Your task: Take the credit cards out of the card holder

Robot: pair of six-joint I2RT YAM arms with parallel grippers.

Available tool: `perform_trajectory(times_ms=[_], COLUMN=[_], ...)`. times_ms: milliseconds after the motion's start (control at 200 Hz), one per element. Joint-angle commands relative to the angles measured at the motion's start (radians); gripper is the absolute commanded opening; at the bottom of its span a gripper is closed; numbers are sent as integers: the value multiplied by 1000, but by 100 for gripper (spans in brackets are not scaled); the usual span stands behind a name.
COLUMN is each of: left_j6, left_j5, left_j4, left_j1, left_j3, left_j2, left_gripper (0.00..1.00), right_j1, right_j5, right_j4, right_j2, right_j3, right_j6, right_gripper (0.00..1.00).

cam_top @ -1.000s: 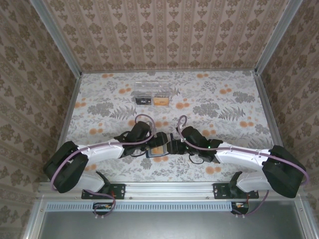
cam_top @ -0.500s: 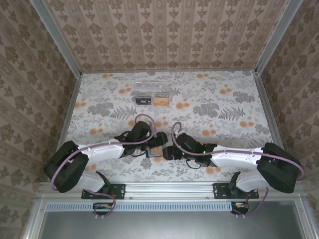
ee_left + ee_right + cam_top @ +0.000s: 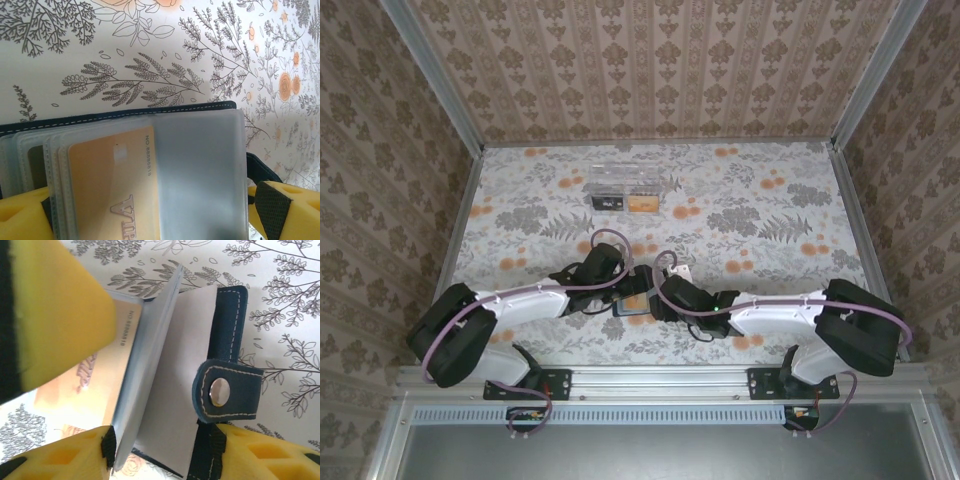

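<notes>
Over the floral-print worktop (image 3: 770, 200), left jaws are spread wide over the open navy folding card holder (image 3: 230, 325); right jaws, grip unclear, should pinch only the orange-tan credit card (image 3: 110, 180), pulling straight along its clear sleeve (image 3: 200, 170).

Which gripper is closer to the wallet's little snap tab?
Right. The snap tab sits right beside the right gripper; the left gripper is wide open over the card holder beyond the clear sleeve.

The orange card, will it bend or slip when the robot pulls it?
The orange card looks flat and straight-edged, so it is probably stiff, not floppy. It sits in a clear sleeve that looks smooth, so it may slide out easily. The sleeves fan out loosely from the card holder, so they would likely flop.
</notes>
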Motion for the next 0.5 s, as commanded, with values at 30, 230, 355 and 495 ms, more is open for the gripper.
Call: perform_trajectory(times_ms=[30, 230, 355, 495], left_j6=[38, 68, 73, 60], left_j5=[-36, -70, -80, -59], left_j4=[-80, -182, -217, -163], left_j1=[3, 43, 58, 59], left_j3=[30, 11, -9, -43], left_j2=[-64, -199, -277, -291], left_gripper=[98, 100, 93, 72], right_j1=[-6, -12, -14, -17], right_j5=[57, 73, 75, 79], right_j4=[-56, -67, -84, -132], right_j2=[32, 17, 6, 14], right_j3=[16, 4, 15, 53], right_j6=[39, 57, 42, 21], right_gripper=[54, 45, 37, 33])
